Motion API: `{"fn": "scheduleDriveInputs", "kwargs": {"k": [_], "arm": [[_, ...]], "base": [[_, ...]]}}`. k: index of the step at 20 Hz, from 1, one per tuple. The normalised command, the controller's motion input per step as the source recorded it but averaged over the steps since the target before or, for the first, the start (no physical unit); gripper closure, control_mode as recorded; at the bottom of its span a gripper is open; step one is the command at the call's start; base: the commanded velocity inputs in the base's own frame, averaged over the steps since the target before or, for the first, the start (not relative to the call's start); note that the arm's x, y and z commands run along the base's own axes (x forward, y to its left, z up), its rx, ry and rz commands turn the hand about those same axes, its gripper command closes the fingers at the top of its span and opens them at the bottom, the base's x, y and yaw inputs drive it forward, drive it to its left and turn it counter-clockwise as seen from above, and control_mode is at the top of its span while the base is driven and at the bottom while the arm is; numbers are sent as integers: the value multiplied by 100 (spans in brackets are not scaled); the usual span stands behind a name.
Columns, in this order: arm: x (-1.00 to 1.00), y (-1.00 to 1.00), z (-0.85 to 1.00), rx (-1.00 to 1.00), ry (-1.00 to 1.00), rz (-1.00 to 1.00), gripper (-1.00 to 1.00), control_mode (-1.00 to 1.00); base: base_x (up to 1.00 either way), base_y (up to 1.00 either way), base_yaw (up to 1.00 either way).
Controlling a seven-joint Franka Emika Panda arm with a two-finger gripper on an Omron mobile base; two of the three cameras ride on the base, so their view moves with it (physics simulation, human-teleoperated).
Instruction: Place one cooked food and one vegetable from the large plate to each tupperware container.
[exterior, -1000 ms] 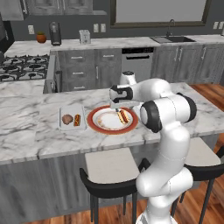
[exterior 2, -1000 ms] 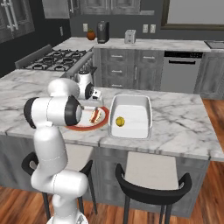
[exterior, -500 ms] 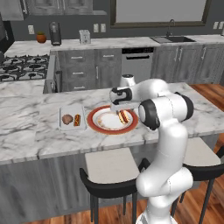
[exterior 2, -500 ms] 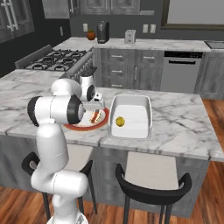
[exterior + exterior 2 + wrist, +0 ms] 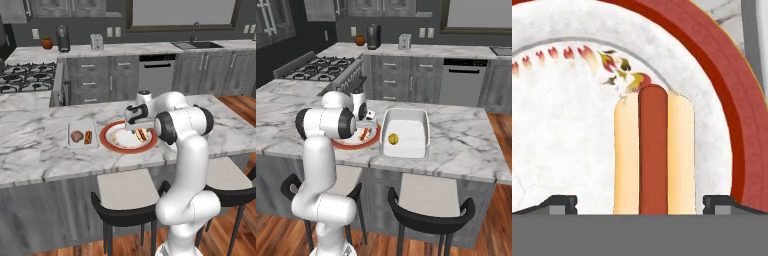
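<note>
Here the pincer (image 5: 640, 202) hangs wide open and empty over the hot dog in its pale bun (image 5: 653, 155) on the round red-rimmed white plate (image 5: 732, 95) on the marble counter (image 5: 35, 150); lower straight, keeping the bun centred between the tips, then close gently.

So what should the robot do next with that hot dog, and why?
Probably lower a little and shut the pincer. Its tips stand wide open on either side of the hot dog, which lies untouched on the large plate; the white container holds just a yellow vegetable.
</note>
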Motion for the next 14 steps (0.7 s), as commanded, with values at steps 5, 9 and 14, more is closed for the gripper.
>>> {"fn": "scheduleDriveInputs", "kwargs": {"k": [5,9,14], "arm": [[41,0,-37,0,0,0,-100,-100],[24,-1,-21,0,0,0,-100,-100],[0,12,-63,0,0,0,100,-100]], "base": [[0,0,0],[0,0,0],[0,0,0]]}}
